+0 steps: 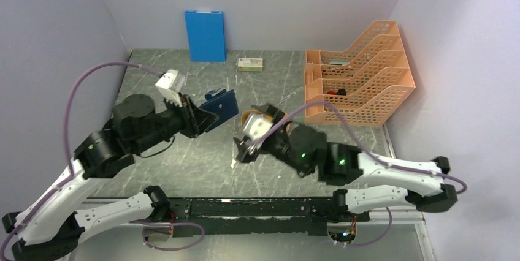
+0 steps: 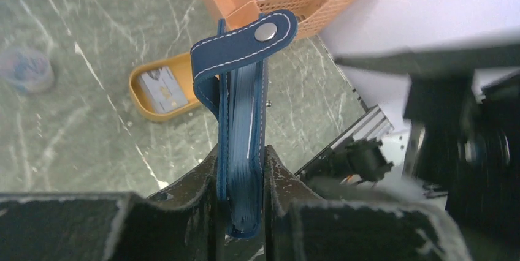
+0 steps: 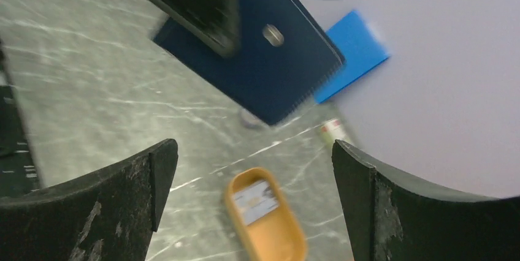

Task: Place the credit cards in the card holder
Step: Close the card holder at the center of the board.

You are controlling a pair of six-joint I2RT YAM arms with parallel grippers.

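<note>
My left gripper (image 2: 240, 175) is shut on the lower spine of the navy card holder (image 2: 242, 120), which it holds upright above the table. The holder's snap strap (image 2: 265, 31) folds over its top. In the top view the left gripper (image 1: 195, 117) holds the card holder (image 1: 221, 106) left of centre. My right gripper (image 3: 254, 151) is open and empty, hovering above the orange tray (image 3: 288, 242). A pale credit card (image 3: 254, 201) lies in that tray. The left wrist view also shows the card (image 2: 160, 88) in the tray (image 2: 140, 98). My right gripper (image 1: 244, 149) hides most of the tray (image 1: 250, 114).
An orange mesh file rack (image 1: 359, 74) stands at the back right. A bright blue board (image 1: 205, 35) leans on the back wall, with a small white box with a red label (image 1: 251, 64) beside it. A blurred round object (image 2: 24, 68) lies on the marble table.
</note>
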